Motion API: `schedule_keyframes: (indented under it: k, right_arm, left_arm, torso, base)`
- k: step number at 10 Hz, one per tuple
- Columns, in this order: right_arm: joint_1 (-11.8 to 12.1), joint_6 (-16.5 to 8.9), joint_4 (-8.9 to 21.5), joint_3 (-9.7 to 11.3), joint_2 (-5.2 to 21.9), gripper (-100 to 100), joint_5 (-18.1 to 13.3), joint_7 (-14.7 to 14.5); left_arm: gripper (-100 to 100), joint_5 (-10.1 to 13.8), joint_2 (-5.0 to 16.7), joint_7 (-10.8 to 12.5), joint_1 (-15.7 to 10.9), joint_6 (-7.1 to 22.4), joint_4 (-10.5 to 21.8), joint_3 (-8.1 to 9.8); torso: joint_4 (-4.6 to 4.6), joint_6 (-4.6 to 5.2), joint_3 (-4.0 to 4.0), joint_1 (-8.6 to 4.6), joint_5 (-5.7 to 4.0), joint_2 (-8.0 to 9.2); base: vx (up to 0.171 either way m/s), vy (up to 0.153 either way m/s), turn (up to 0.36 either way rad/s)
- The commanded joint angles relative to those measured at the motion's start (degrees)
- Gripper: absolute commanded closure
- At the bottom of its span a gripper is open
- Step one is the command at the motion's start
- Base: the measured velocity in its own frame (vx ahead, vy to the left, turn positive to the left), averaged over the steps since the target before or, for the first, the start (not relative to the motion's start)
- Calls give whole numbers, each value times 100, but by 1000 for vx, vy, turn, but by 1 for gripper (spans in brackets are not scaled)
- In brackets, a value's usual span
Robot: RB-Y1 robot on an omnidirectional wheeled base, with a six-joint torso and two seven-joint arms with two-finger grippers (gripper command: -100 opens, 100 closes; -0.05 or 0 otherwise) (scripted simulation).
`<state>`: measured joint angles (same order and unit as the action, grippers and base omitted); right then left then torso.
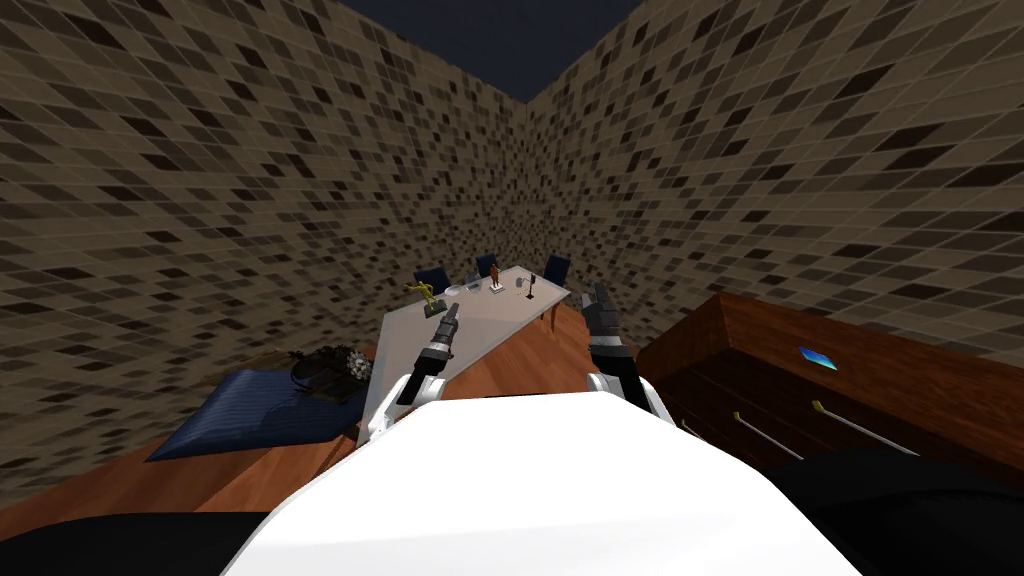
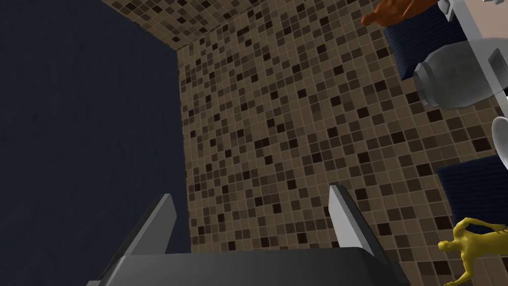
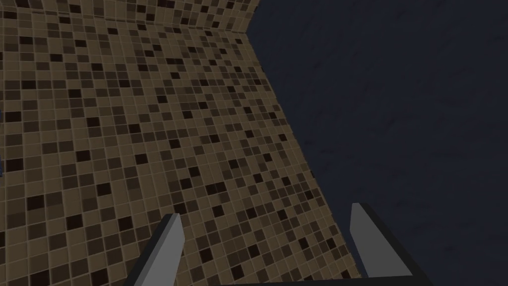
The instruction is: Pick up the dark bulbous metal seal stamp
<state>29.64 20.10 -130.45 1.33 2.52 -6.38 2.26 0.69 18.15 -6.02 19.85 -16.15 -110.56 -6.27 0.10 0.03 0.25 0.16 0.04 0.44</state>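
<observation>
The seal stamp [image 1: 531, 288] stands small and dark at the far end of the white surface [image 1: 500, 322], well apart from the left gripper [image 2: 250, 191] and right gripper [image 3: 265, 210]; both have jaws spread wide, empty; it is probably dense, rigid and slick (metal, by the task), so a pinch at its narrower part seems safest.

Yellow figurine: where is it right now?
Head view: the yellow figurine stands on the white table's left edge, just beyond the left gripper, left of the glass vase.
</observation>
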Motion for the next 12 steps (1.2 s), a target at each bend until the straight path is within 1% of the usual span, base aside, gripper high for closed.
schedule_keyframes:
  k: [1, 2, 3, 4, 5, 6, 7, 8, 9, 10, 11, 12]
  right_arm:
    - [0, 0, 0, 0, 0, 0, 0, 0]
    - [2, 0, 0, -1, 0, 0, 0, 0]
    - [1, 0, 0, 0, 0, 0, 0, 0]
    - [0, 0, 0, 0, 0, 0, 0, 0]
    - [2, 0, 0, -1, 0, 0, 0, 0]
    - [1, 0, 0, -1, 0, 0, 0, 0]
    - [2, 0, 0, -1, 0, 0, 0, 0]
    - [3, 0, 0, -1, 0, 0, 0, 0]
    - [2, 0, 0, -1, 0, 0, 0, 0]
    - [3, 0, 0, -1, 0, 0, 0, 0]
    - [2, 0, 0, -1, 0, 0, 0, 0]
    - [3, 0, 0, -1, 1, 0, 0, 0]
  left_arm:
    - [-100, 25, 94, -75, -32, 228, 94, -37]
    - [-100, 69, 228, -172, -147, 396, 349, -86]
    - [-100, 115, 351, -270, -268, 569, 500, -131]
    - [-100, 115, 351, -270, -268, 598, 577, -131]
    - [-100, 163, 464, -369, -393, 789, 758, -174]
    - [-100, 163, 464, -369, -393, 789, 892, -174]
    - [-100, 163, 464, -369, -393, 789, 896, -174]
    - [-100, 214, 565, -468, -524, 984, 1104, -211]
    - [-100, 214, 565, -468, -524, 984, 1186, -211]
    - [-100, 267, 655, -566, -658, 1181, 1343, -244]
    - [-100, 267, 655, -566, -658, 1181, 1488, -244]
    - [-100, 322, 735, -663, -796, 1380, 1665, -271]
  torso:
    - [0, 0, 0, 0, 0, 0]
    - [-1, -6, -3, 1, -1, -8]
    - [-2, -2, -7, 3, 0, -13]
    - [-1, -1, -3, 4, 0, -5]
    - [-2, -7, -6, 6, 1, -13]
    - [-3, -3, -9, 5, 0, -17]
    - [-4, -7, -13, 4, 0, -24]
    - [-7, -9, -20, 2, 0, -37]
    - [-7, -4, -19, 2, 0, -34]
    - [-6, -7, -17, 4, 0, -31]
    - [-5, -3, -15, 4, 0, -28]
    - [-5, -9, -15, 6, 0, -29]
  base:
    - [-95, 14, -116]
    - [-79, 20, -199]
    - [-119, 23, -371]
    - [-84, 24, -131]
    - [-78, 21, -184]
    - [-57, 17, -148]
    - [-15, 5, 1]
    - [-39, 7, -192]
    - [-49, 14, -158]
    - [-62, 11, -260]
    - [-52, 19, -120]
    - [-64, 32, -182]
